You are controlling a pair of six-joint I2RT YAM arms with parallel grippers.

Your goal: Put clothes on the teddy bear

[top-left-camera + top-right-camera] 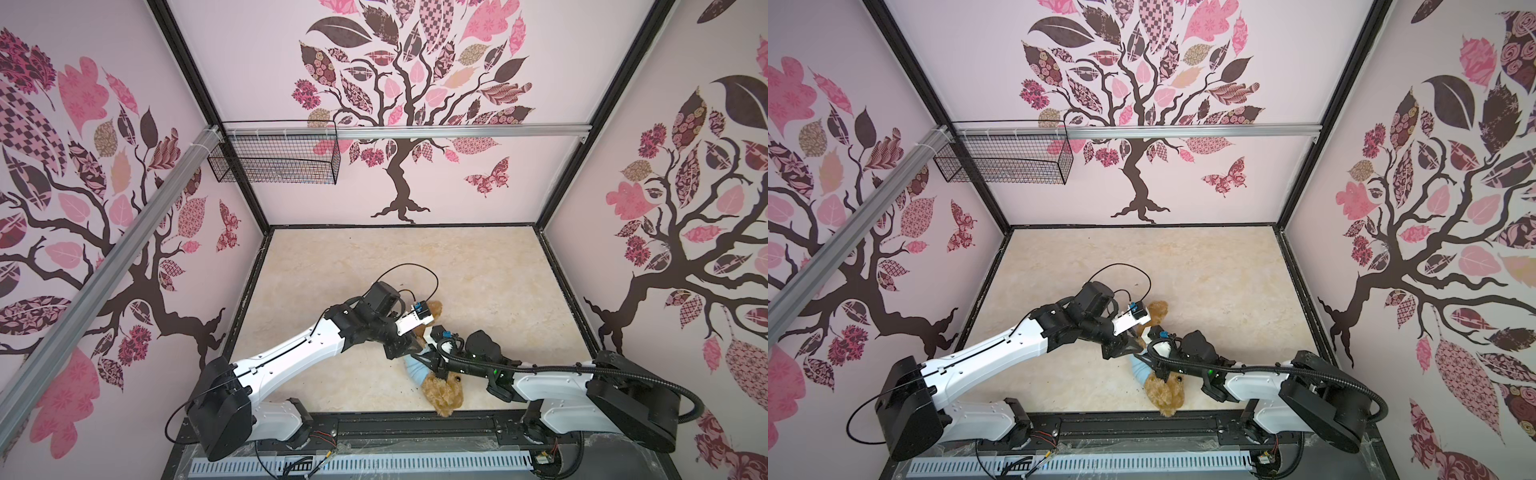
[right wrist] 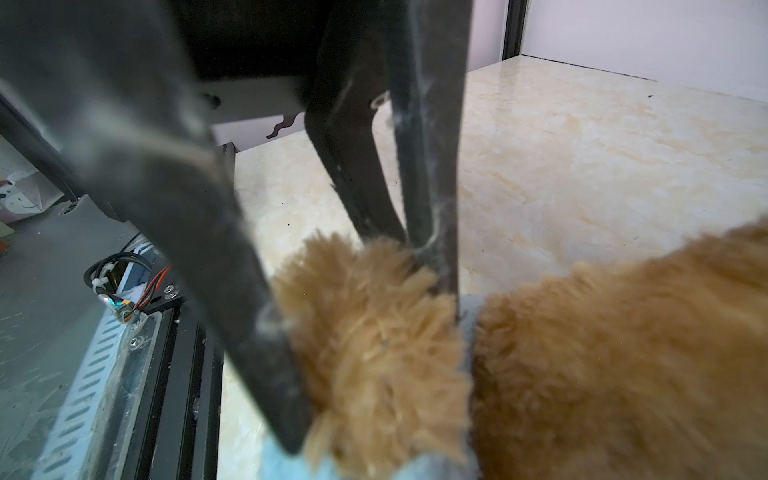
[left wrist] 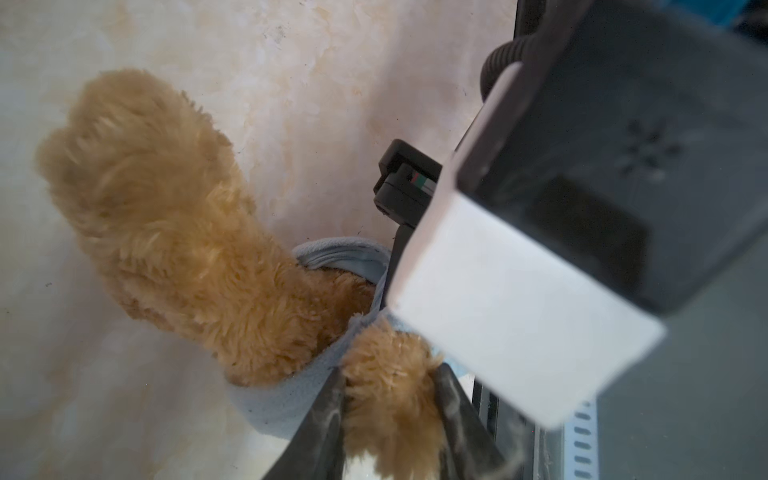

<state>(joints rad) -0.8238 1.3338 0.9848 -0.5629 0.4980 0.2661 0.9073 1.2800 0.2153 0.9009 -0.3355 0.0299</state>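
1. Lying near the front edge of the pale marbled desk [image 1: 478,270], the small golden-brown curly-furred plush teddy bear [image 1: 444,395] has its head toward that edge and its legs pointing away. It sits between the two arms in both top views.
2. A light blue cloth shirt [image 1: 417,371] is bunched round its middle. In the left wrist view, one furry arm pokes out through a shirt opening.
3. The left tool [image 3: 390,372] has that arm between its two dark fingers, still closing round the paw and not yet holding it.
4. The right tool [image 1: 435,365] is closed down narrow over the bear's chest, just beside the shirt. Whether it pinches cloth cannot be told.
5. The bear looks light and soft all through. Its limbs probably bend and squash, so nothing on it gives a stiff hold.
6. Long fur may let the fingers slide off. A grip set deep across a limb, not on the fur tips, seems safest.
7. The shirt is likely limp and a little stretchy. Its hem or sleeve edge is the place to take it.
8. Being so light, the bear may drag over the smooth desk when the cloth is pulled, so one tool should anchor it.
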